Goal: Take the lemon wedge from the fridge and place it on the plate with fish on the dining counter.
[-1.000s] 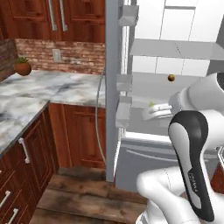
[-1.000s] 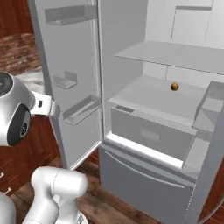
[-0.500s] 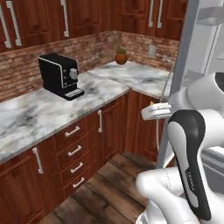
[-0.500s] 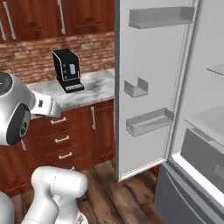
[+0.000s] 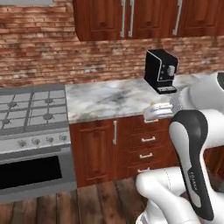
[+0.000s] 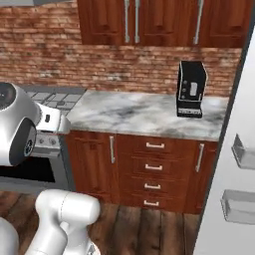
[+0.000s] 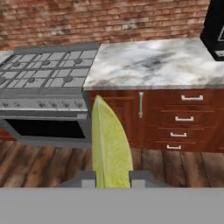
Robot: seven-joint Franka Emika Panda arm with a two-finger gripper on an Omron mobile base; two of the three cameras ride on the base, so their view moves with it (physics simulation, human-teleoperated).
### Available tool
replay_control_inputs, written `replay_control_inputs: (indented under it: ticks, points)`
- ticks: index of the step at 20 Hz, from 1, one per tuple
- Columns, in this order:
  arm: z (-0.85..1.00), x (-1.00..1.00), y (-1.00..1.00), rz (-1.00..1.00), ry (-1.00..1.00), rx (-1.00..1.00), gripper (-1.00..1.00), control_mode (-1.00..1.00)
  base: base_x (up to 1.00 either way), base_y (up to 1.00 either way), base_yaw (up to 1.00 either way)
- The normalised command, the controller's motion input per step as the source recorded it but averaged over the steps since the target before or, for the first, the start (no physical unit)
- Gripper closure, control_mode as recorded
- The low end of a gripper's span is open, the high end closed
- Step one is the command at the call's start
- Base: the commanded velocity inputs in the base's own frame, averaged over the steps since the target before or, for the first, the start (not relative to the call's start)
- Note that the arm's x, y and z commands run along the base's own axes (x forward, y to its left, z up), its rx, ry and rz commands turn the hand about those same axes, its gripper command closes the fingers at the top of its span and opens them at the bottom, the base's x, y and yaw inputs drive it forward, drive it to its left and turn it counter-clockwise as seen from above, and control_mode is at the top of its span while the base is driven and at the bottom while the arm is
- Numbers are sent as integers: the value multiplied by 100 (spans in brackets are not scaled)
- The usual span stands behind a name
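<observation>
The lemon wedge (image 7: pixel 110 146) is a yellow-green sliver standing up between my two dark fingertips (image 7: pixel 87 178) in the hand view, so my gripper (image 7: pixel 112 177) is shut on it. In the left base view the gripper (image 5: pixel 154 112) hangs in front of the counter edge, with a speck of the yellow wedge (image 5: pixel 152 104) at its tip. The fridge's open white door (image 6: pixel 234 164) with its grey bins lines the right edge of the right base view. The plate and the dining counter are out of view.
A marble-topped drawer cabinet (image 5: pixel 109 98) runs along the brick wall, with a black coffee machine (image 5: pixel 161 71) on it. A gas stove with an oven (image 5: pixel 30 127) stands at its left. Dark wall cabinets (image 6: pixel 134 20) hang above, over a wood plank floor (image 7: pixel 175 168).
The whole picture has swung left as the base turned: the fridge interior has slid off to the right, and the stove has come into view. The wedge stays in the gripper.
</observation>
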Motion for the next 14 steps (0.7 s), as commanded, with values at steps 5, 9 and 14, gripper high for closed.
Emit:
replay_control_inputs:
  ticks: [5,9,14]
  points:
    - [0,0,0,0,0,0,100,100,0,11,100]
    - [0,0,0,0,0,0,100,100,0,12,100]
    - [0,0,0,0,0,0,100,100,0,18,98]
